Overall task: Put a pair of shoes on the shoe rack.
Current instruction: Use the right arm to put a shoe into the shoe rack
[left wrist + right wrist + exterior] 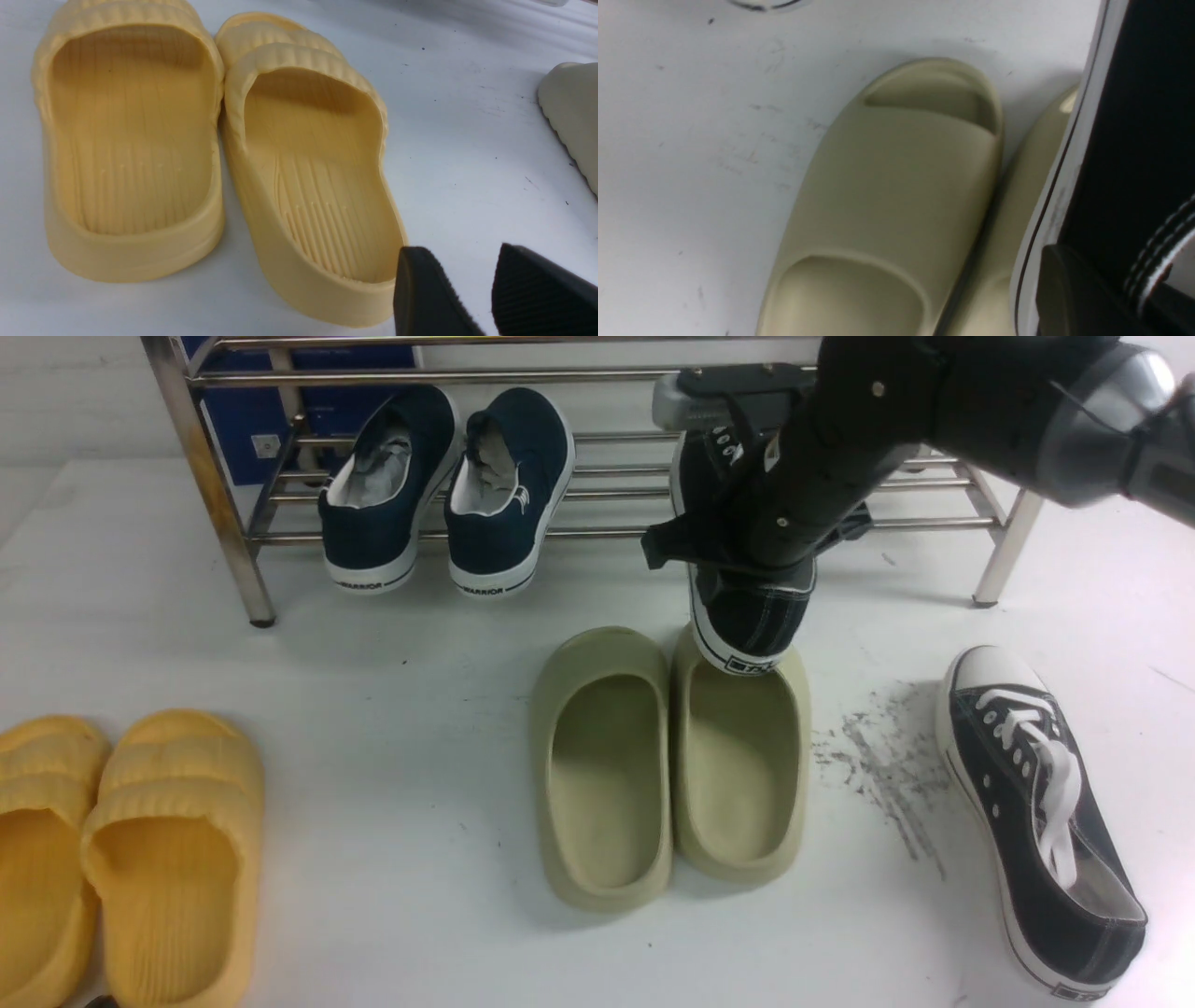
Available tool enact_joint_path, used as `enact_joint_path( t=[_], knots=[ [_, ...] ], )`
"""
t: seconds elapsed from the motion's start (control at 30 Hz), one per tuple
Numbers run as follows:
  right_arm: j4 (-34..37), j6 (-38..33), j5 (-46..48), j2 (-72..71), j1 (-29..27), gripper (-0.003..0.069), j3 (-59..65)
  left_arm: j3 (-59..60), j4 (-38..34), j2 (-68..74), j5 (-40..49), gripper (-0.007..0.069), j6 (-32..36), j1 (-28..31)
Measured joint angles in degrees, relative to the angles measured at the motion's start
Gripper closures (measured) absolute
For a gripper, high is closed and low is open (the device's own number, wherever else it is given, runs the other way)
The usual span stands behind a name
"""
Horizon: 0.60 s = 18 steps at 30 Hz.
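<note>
One black canvas sneaker [750,616] with a white sole is gripped at its collar by my right gripper [747,546]. It hangs tilted, toe over the front rails of the steel shoe rack [217,499], heel above the toe of an olive slide. In the right wrist view the gripper [1120,298] is shut on the sneaker's [1134,116] side wall. The second sneaker [1036,803] lies on the table at the front right, laces up. My left gripper [460,254] is open and empty beside the yellow slides; it does not show in the front view.
Two navy slip-ons [448,495] sit on the rack's left half. A pair of olive slides [607,765] lies mid-table, also in the right wrist view [896,186]. Yellow slides [159,849] lie front left, also in the left wrist view [308,177]. Black scuff marks [887,765] are on the table.
</note>
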Motion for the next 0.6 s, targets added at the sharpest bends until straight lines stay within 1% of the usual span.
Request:
enact_joint_path(
  t=[0.27, 0.6],
  knots=[
    [-0.9, -1.5, 3.3, 5.4, -1.3, 0.0641, -8.3, 0.0, 0.0, 0.0, 0.0, 0.0386, 0.0, 0.0],
    [0.3, -2.5, 3.7, 7.3, -2.5, 0.0641, -11.0, 0.0, 0.0, 0.0, 0.0, 0.0386, 0.0, 0.0]
  ],
)
